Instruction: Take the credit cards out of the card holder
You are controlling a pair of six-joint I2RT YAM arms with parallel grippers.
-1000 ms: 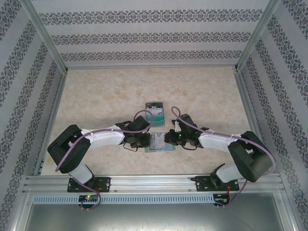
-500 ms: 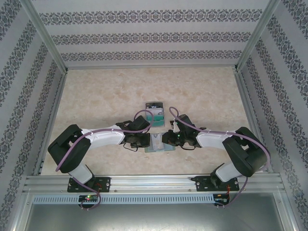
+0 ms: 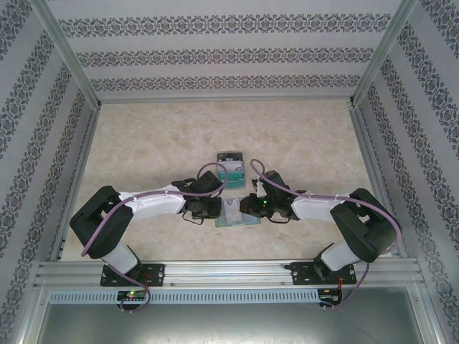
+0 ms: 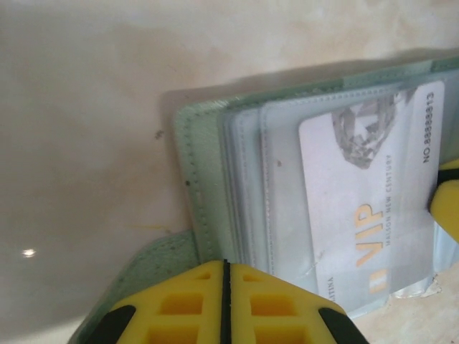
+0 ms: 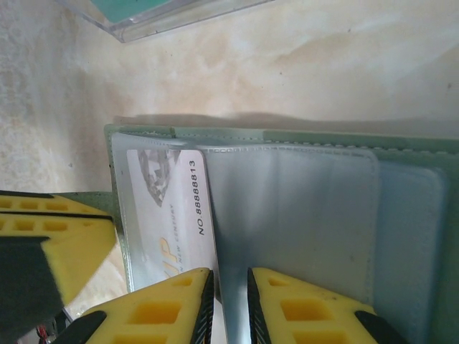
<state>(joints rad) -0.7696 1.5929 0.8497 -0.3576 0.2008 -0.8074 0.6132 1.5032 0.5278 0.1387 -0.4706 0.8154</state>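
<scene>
The grey-green card holder (image 3: 235, 213) lies open on the table between both grippers. In the wrist views its stitched border (image 4: 204, 165) (image 5: 323, 136) frames glossy clear sleeves. A white credit card (image 4: 366, 208) (image 5: 168, 208) printed "VIP" sits in one sleeve. My left gripper (image 3: 217, 210) (image 4: 225, 264) is shut, its tips resting on the holder's edge beside the small tab. My right gripper (image 3: 244, 208) (image 5: 229, 276) stands over the sleeve at the card's long edge. Its jaws are a narrow gap apart, with nothing clearly pinched.
Just beyond the holder lies a teal stack of cards (image 3: 232, 171) in a clear tray (image 5: 158, 18), with a dark card (image 3: 229, 155) behind it. Patterned walls and metal rails (image 3: 79, 179) enclose the marbled table (image 3: 158, 136).
The right arm has shifted slightly left, further over the holder, and its jaws have parted a little. The left arm has stayed put, shut.
</scene>
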